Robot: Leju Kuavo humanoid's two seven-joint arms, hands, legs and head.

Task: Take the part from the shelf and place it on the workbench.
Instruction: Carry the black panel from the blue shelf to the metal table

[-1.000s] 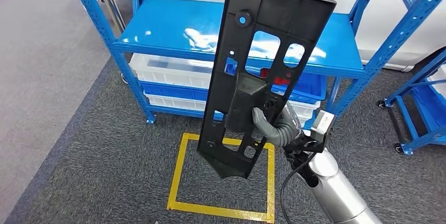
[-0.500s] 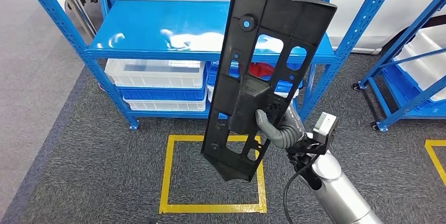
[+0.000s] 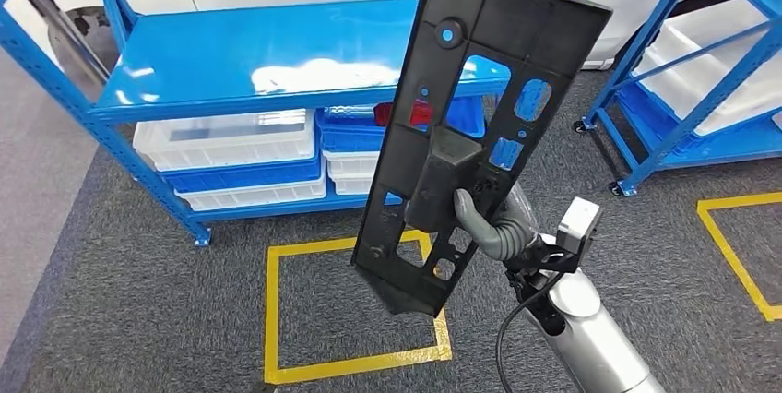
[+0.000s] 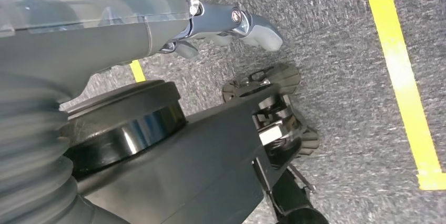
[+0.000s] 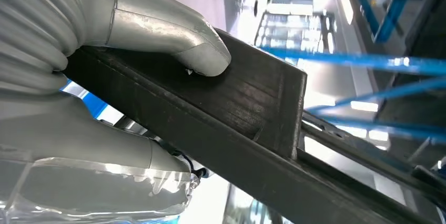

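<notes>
The part (image 3: pixel 479 89) is a long black plastic panel with several cut-outs and a raised block at its middle. It stands nearly upright in the head view, tilted a little to the right, in front of the blue shelf (image 3: pixel 231 61). My right hand (image 3: pixel 493 227) grips it from behind at the raised block, thumb on the front. In the right wrist view the grey thumb (image 5: pixel 173 40) presses on the black part (image 5: pixel 252 103). My left hand (image 4: pixel 231 21) hangs over the grey carpet with a finger stretched out and nothing in it.
White and blue bins (image 3: pixel 226 139) sit under the shelf's bare top board. A yellow taped square (image 3: pixel 272 319) marks the carpet in front of it. A second blue rack (image 3: pixel 701 70) stands at the right, with another yellow line (image 3: pixel 728 245) on the floor near it.
The whole scene has slid left and tilted, so the camera has turned right. The second rack and its floor marking now show more fully. The part stays held in my right hand.
</notes>
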